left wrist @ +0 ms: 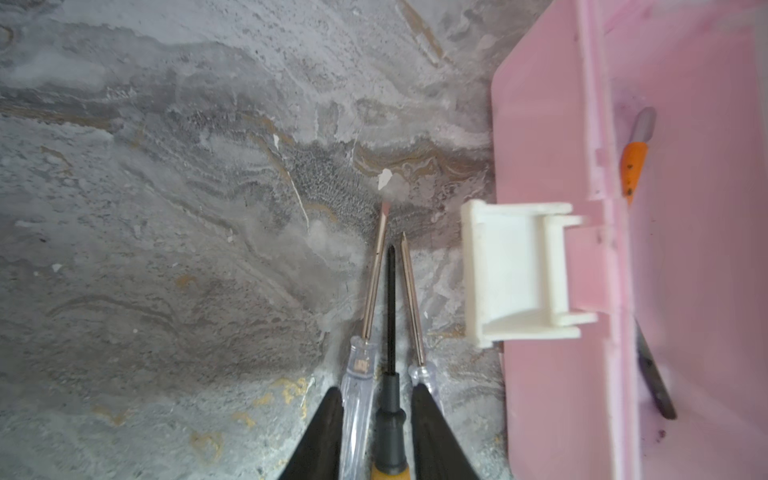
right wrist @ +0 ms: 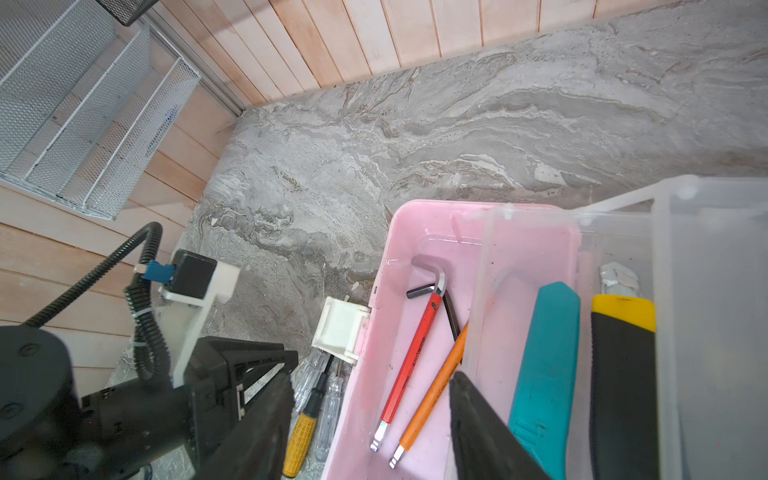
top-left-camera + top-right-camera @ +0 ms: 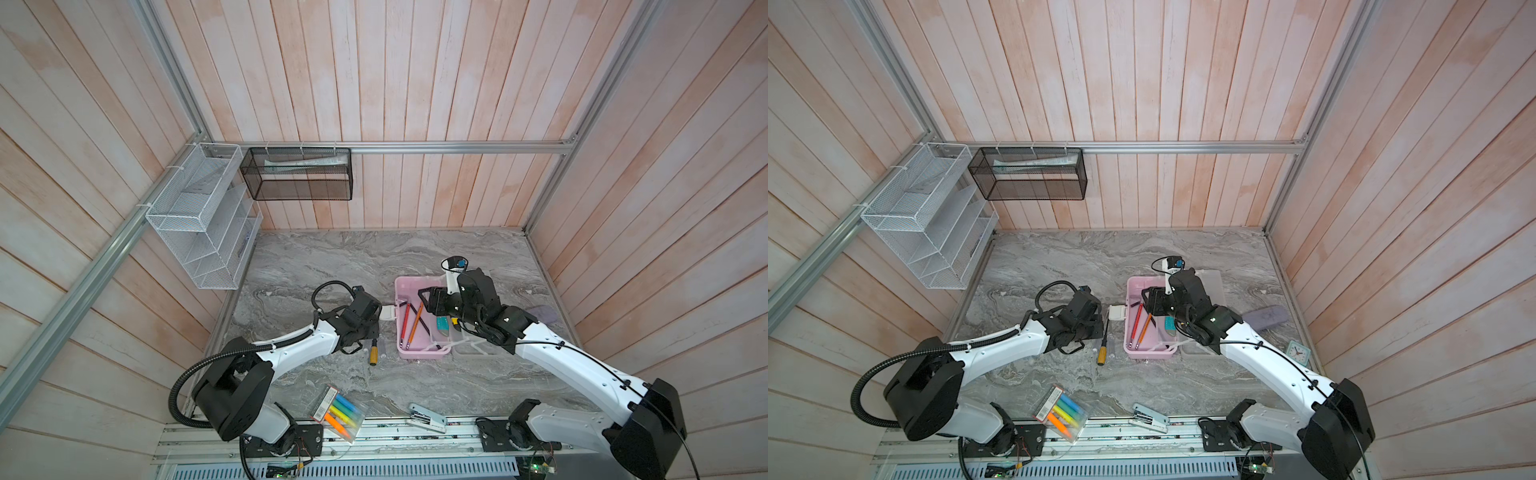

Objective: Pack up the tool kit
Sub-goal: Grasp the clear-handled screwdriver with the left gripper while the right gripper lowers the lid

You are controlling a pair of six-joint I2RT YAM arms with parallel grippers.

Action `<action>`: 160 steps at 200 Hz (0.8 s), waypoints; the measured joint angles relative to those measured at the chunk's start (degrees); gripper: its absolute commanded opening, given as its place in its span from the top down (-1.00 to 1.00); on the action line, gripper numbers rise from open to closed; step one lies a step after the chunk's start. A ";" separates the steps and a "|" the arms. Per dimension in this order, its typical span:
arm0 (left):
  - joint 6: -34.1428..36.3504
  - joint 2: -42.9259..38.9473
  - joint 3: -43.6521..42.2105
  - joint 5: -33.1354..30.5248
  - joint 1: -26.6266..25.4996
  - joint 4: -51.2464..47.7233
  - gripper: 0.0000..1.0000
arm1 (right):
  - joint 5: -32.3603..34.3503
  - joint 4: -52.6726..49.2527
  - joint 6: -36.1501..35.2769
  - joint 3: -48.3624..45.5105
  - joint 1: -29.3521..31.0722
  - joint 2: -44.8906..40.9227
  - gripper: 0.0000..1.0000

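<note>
While its jaws stand narrow around three clear- and yellow-handled screwdrivers (image 1: 390, 291) on the grey marble table (image 1: 166, 208), gripping or not I cannot tell, the left tool (image 1: 377, 388) points along their shafts; the open pale pink plastic box (image 1: 540, 124) lies just beside, under the wide, empty right tool (image 2: 370, 376).

Glossy pink plastic box (image 2: 390, 266), clear plastic-handled screwdrivers (image 1: 356, 399), matt stone-look table (image 2: 457, 124), wooden wall (image 2: 353, 37)

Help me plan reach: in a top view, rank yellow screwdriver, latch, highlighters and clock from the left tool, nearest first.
1. Yellow screwdriver, between the fingers of the left tool.
2. Latch, just beyond.
3. Highlighters, front edge.
4. Clock, far right.
</note>
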 measured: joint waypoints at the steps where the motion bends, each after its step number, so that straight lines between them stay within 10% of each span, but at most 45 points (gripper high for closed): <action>1: 0.02 0.13 0.00 0.00 0.02 0.00 0.41 | 0.02 0.00 0.02 0.00 0.00 0.00 -0.18; 160: 0.90 10.29 2.62 -3.52 -1.90 0.92 0.44 | 1.07 2.71 1.20 -0.31 0.13 0.66 -0.18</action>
